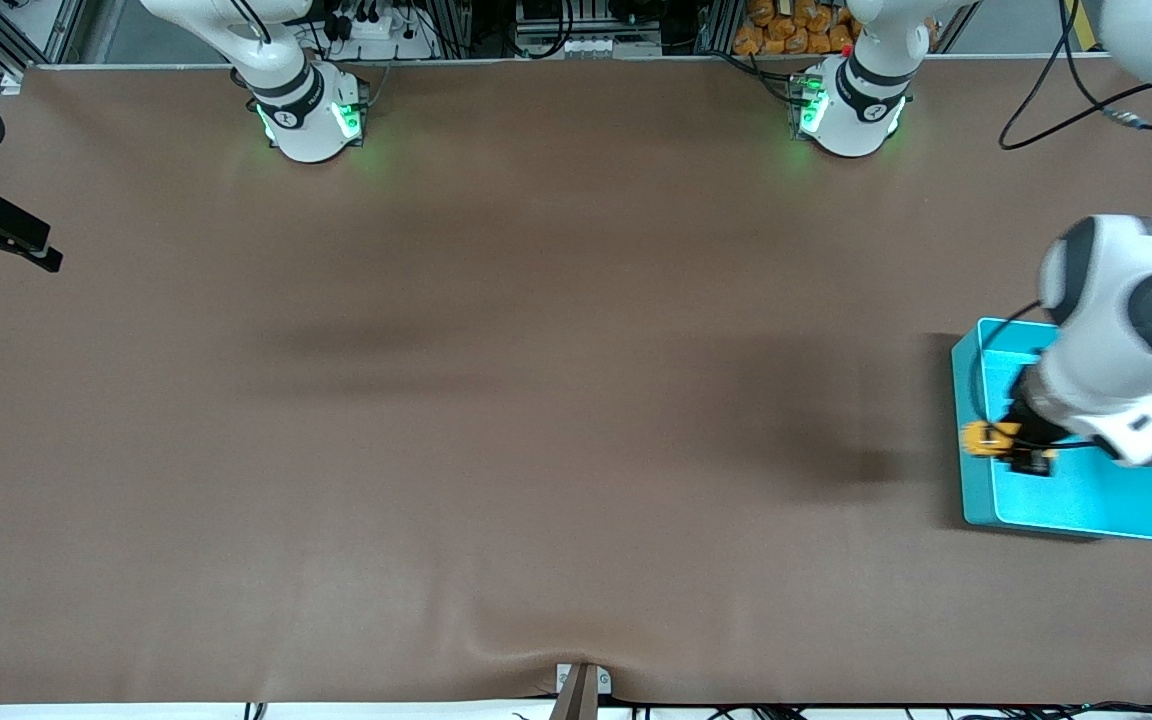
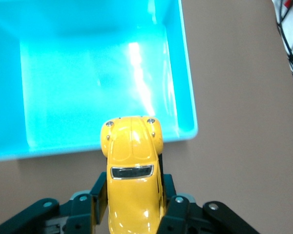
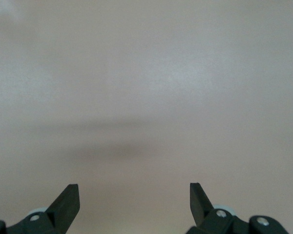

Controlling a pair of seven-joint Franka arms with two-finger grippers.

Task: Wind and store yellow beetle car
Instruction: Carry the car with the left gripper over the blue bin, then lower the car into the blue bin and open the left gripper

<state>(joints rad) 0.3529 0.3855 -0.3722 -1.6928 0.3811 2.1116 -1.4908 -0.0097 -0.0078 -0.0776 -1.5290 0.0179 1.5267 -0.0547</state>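
Left wrist: end effector [image 2: 134,204] clamps yellow beetle car [image 2: 133,165].

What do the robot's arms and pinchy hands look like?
Both arms are chunky, rounded and white with black bands at the joints, and their bases glow green. The left gripper and right gripper are black, with small silver screws on their fingers.

No text, label, brand, number or sign can be read on anything in these views.
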